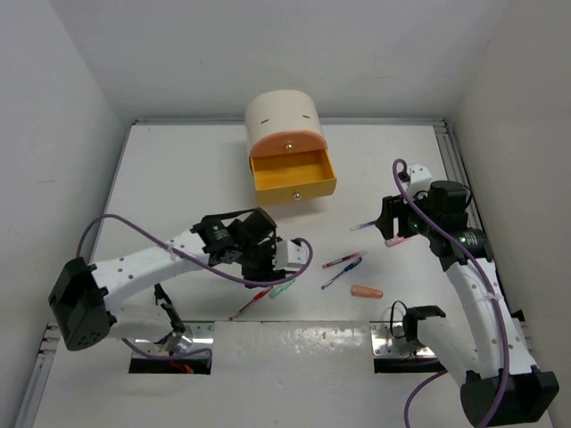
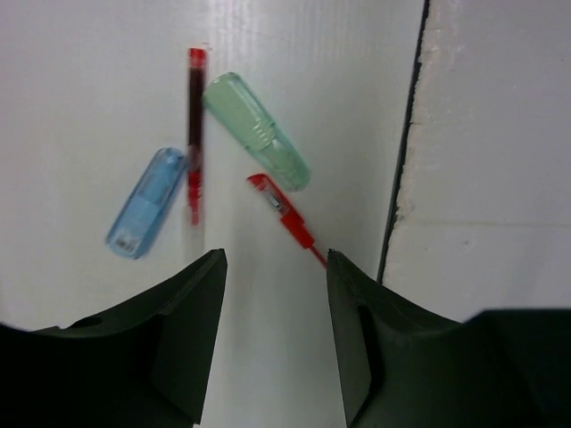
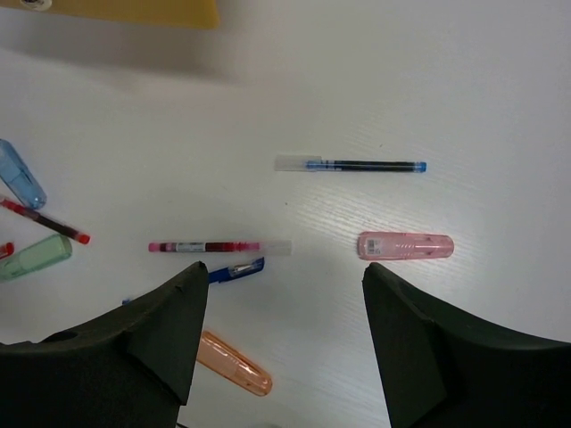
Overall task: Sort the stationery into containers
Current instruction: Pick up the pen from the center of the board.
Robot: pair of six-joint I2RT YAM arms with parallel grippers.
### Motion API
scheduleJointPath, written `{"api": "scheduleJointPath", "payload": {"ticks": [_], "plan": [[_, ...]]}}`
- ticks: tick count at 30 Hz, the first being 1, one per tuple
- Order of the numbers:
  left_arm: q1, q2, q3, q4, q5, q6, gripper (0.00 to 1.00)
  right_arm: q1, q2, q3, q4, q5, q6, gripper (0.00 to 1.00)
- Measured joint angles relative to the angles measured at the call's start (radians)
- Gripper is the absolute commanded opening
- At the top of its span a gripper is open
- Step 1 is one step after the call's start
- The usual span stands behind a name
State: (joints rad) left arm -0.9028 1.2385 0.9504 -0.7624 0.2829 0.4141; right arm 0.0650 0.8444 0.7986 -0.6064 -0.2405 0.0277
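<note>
**A:** What is seen from above?

**B:** The cream cabinet (image 1: pixel 282 111) is placed at the far side of the table (image 1: pixel 178 178). Its orange-yellow drawer (image 1: pixel 293 178) is pulled out, and the peach drawer (image 1: pixel 287 143) above it is shut. The stationery is scattered on the table in front of the cabinet. The left gripper (image 1: pixel 270 267) is held just beside a green capsule (image 1: pixel 282 290). The right gripper (image 1: pixel 393 227) is held over a pink capsule (image 1: pixel 393 241).

**A:** What is shown by the left wrist?

**B:** The fingers are seen apart and nothing is clamped. Beyond them a blue capsule (image 2: pixel 145 214) and the green capsule are laid, with a dark red pen (image 2: pixel 194 134) between them. A bright red pen (image 2: pixel 285 214) is pointed toward the right finger.

**A:** And by the right wrist?

**B:** Here also the jaws are found wide apart and nothing is held. The pink capsule is seen just beyond the right finger. A blue pen (image 3: pixel 352 164) is laid farther out, a clear-capped red pen (image 3: pixel 214 246) near the left finger, and an orange capsule (image 3: pixel 234 363) low between the fingers.
</note>
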Motion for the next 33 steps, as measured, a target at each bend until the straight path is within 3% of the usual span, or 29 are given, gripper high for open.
{"api": "scheduleJointPath", "payload": {"ticks": [5,9,22,33], "plan": [[-0.087,0.160,-0.011,0.031,-0.029,-0.092,0.55,-0.020,0.022,0.000,0.007,-0.006,0.010,0.70],[-0.094,0.214,-0.021,0.038,-0.084,-0.158,0.63,-0.039,0.041,0.000,0.023,-0.020,0.018,0.70],[-0.094,0.357,-0.032,0.084,-0.218,-0.262,0.53,-0.123,0.087,0.000,0.063,-0.082,0.030,0.70],[-0.104,0.428,-0.025,0.079,-0.239,-0.269,0.53,-0.167,0.109,0.000,0.090,-0.127,0.037,0.69]]}}
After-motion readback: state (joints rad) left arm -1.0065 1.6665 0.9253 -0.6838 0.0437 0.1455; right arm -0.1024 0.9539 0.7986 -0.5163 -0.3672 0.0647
